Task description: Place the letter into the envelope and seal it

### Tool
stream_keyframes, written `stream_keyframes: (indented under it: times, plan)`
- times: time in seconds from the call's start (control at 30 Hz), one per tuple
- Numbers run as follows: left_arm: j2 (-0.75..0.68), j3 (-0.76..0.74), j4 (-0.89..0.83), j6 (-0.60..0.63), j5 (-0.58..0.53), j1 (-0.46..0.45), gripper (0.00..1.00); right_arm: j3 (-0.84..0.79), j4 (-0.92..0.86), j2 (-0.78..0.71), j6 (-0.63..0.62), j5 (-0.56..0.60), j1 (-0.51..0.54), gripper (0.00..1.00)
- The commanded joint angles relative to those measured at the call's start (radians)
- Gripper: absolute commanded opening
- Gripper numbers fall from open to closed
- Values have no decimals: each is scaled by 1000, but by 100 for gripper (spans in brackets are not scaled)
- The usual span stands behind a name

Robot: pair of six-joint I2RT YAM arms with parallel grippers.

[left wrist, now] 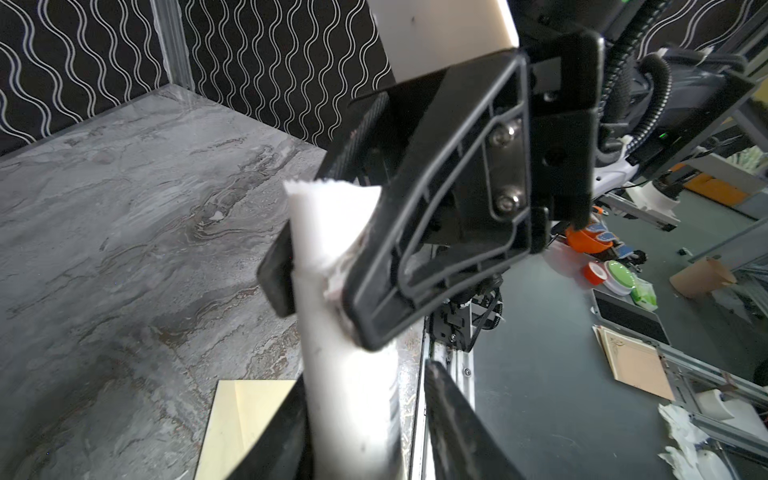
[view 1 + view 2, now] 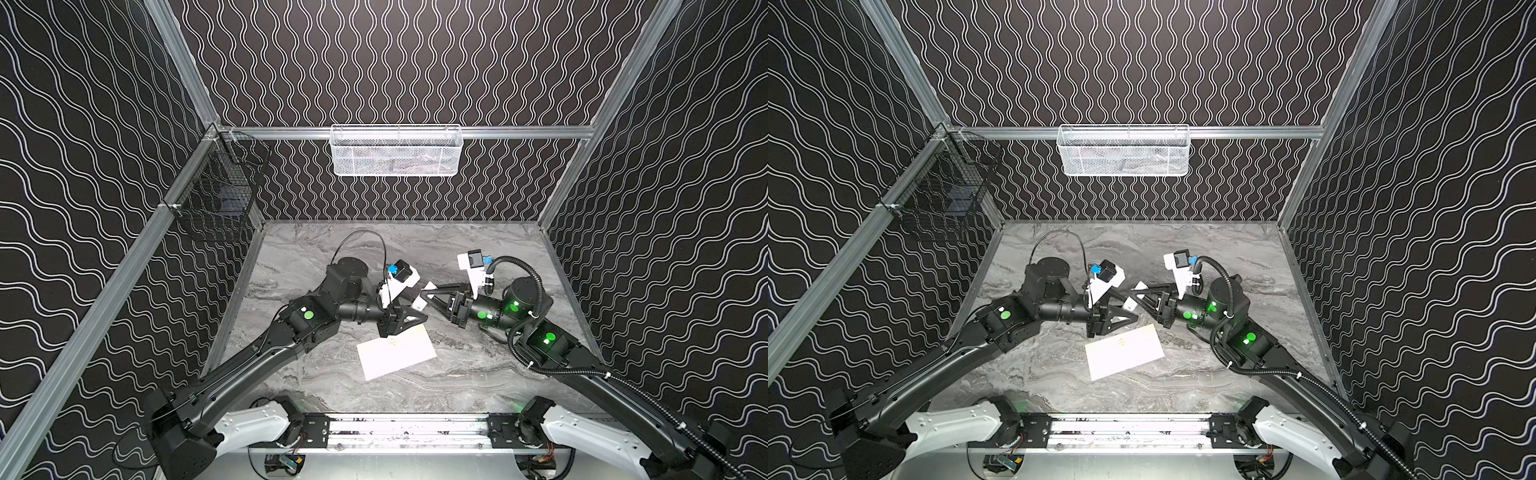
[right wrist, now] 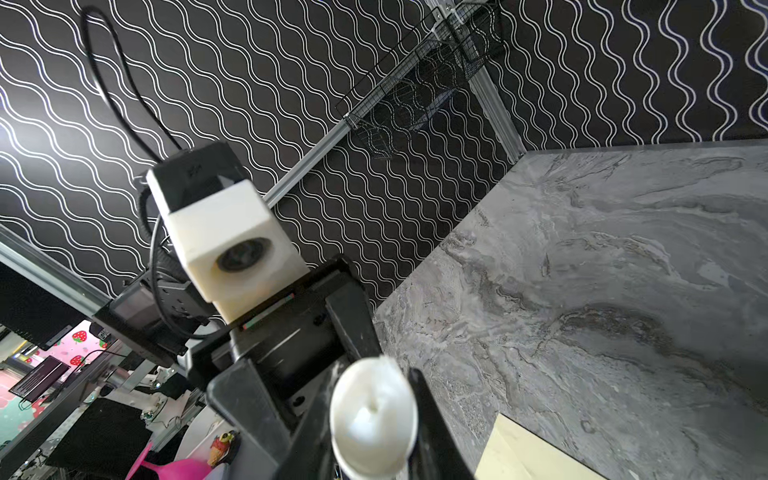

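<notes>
On the left, we see the left gripper pointing toward the middle. Its two black fingers stand a little way apart, not wide. Between them runs the letter, a thin white paper rolled up into a tube. The roll leans on one finger, and we see a small gap to the other finger. So this gripper sits loosely around the roll.

From the left gripper the roll runs straight into the right gripper, which points in from the other side, tip to tip with it. The right gripper is pinched narrow on the roll. In the right wrist view its fingers press both sides of the roll and squash its round end a bit flat. A short end of the roll sticks out past the right gripper.

The envelope, a plain cream paper rectangle, lies flat on the grey marble table. It is below the two grippers, a little toward the arms' bases. In the top left view part of its far edge slips under the left gripper.
</notes>
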Motion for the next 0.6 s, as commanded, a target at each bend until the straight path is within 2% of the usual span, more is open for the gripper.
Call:
stream_keyframes:
  times: [0.0,0.3,0.47,0.57]
  plan:
    - [6,15,-4,33,-36,-8,35,7,28,5,3,23,0,8]
    - [5,11,6,23,-55,-8,9,-12,24,-13,5,36,0,10]
    - [-7,9,-2,21,-80,-8,1,-22,27,-22,11,37,1,12]
    - [-16,5,-11,28,-96,-8,0,-24,19,-29,10,44,0,15]
